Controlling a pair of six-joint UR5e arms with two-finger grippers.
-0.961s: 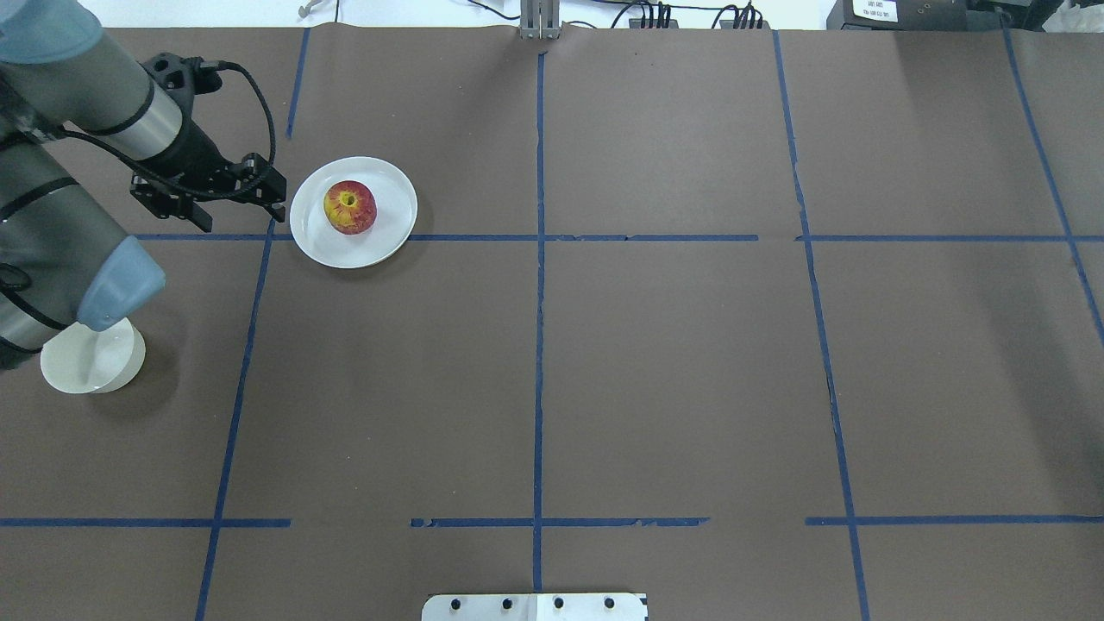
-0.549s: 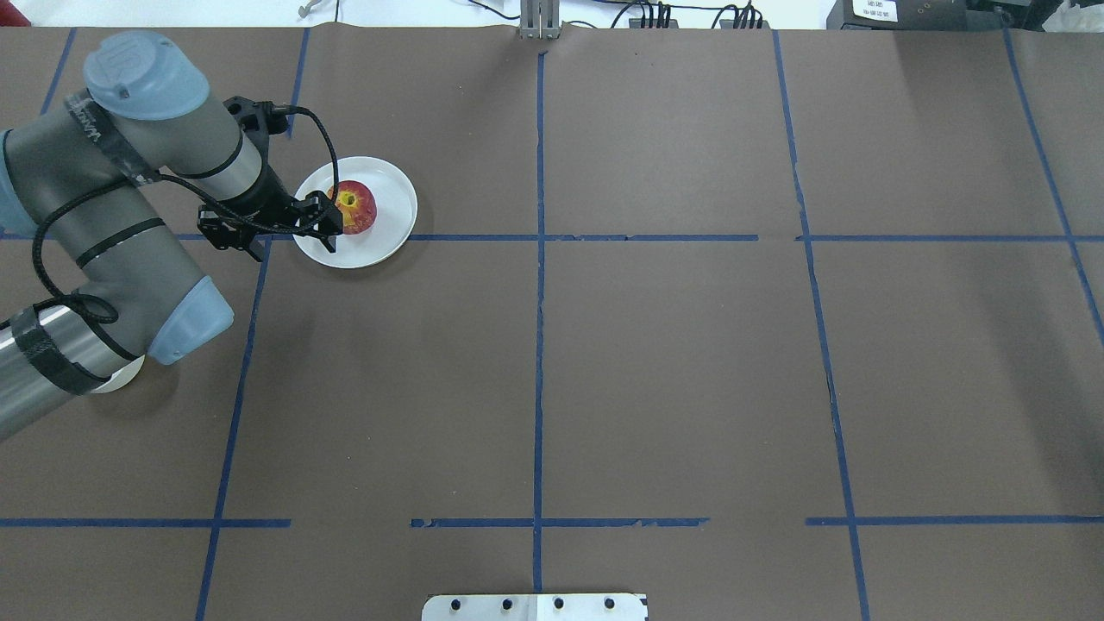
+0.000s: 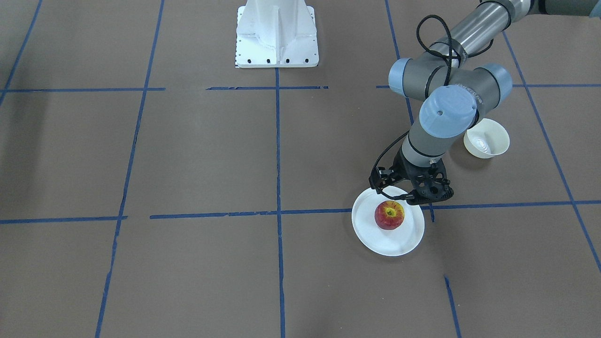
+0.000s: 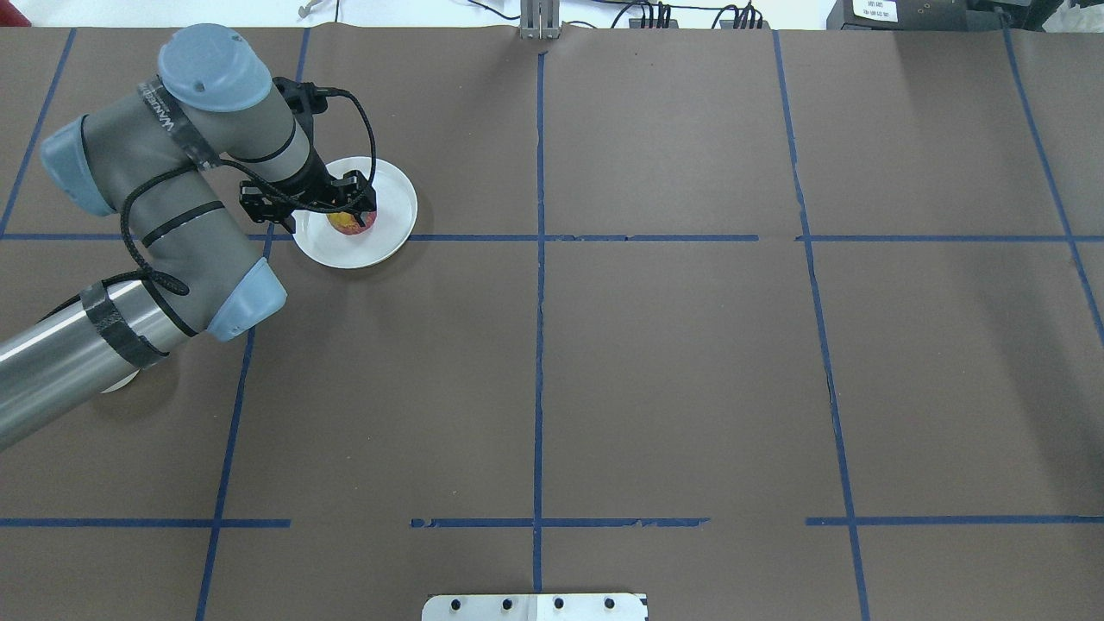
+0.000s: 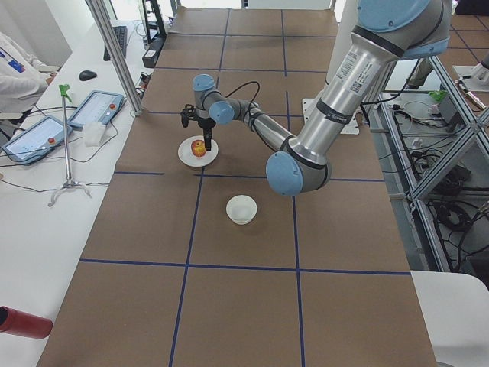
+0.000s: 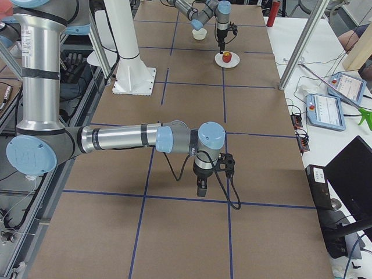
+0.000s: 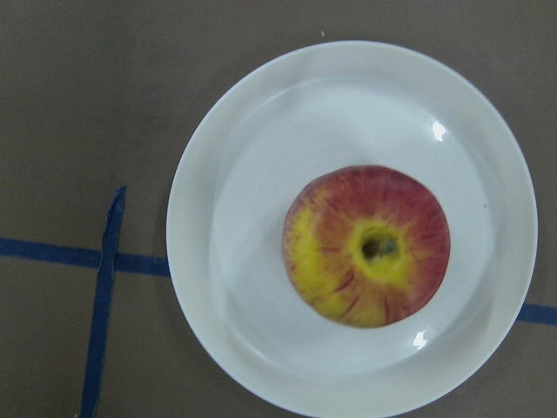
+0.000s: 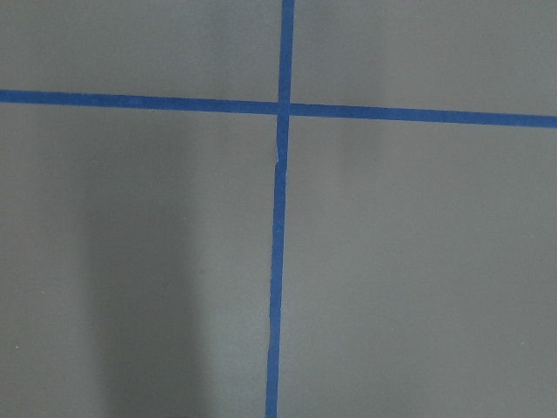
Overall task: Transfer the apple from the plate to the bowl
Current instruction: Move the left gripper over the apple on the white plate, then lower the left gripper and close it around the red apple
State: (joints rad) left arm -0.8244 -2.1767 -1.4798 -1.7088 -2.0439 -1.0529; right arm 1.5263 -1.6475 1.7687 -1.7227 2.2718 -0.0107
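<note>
Left wrist-mounted view looks straight down on the apple [image 7: 365, 246], which sits stem hollow up on the plate [image 7: 193, 261], a little off the dish's centre. In the front-facing view the left gripper [image 3: 395, 195] hangs above the plate with its jaws spread and clear of the fruit. The bowl [image 3: 487, 137] stands empty on the desk [image 3: 188, 155], well apart from the plate and nearer the robot's base. The right gripper [image 6: 200, 187] hangs over bare desk far off; whether its jaws are spread or pressed together cannot be told.

The step in hand looks like the approach for the grasp. Done well, the jaws would centre over the stem hollow and come down until the pads straddle the apple's widest part, stopping short of the plate. A gentle squeeze suits the round, smooth skin, which could roll or slip. A fingertip catching the raised rim would shove the plate. The bowl seems about twice as wide as the apple, so the release will not need to be exactly centred.
</note>
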